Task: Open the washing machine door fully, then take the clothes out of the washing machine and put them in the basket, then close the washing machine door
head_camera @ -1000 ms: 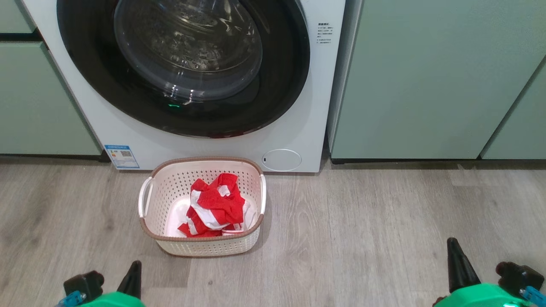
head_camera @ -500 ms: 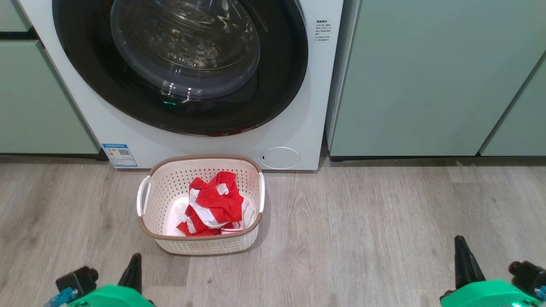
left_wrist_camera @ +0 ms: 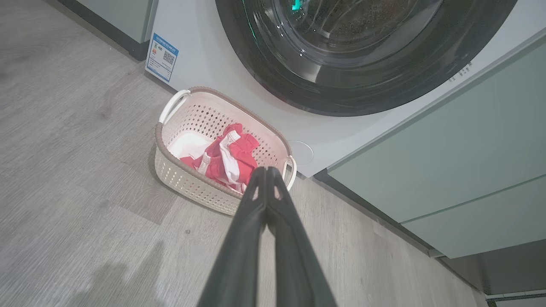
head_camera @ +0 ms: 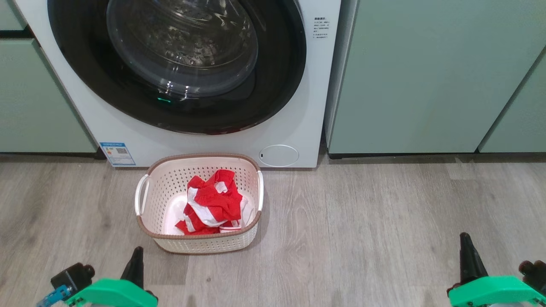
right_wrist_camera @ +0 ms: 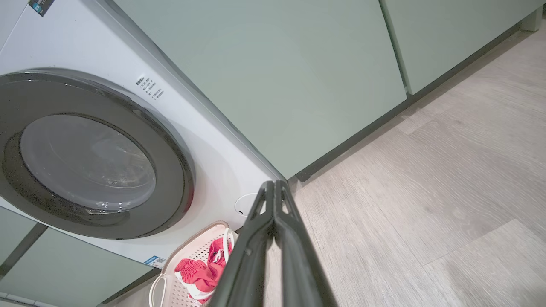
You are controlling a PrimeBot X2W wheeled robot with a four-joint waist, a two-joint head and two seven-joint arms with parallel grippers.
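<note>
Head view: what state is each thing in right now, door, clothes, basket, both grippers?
washing machine door: closed.
clothes: heaped inside the basket.
basket: upright on the floor.
left gripper: shut, empty.
right gripper: shut, empty.

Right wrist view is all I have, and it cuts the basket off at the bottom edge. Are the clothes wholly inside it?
Observer: Yes. In the head view the clothes lie inside the basket, nothing hanging outside.
Operator: And the left pincer?
Observer: The left wrist view shows the left pincer shut and empty.
Operator: Anything red behind the door glass?
Observer: None shows through the washing machine door in the head view.
</note>
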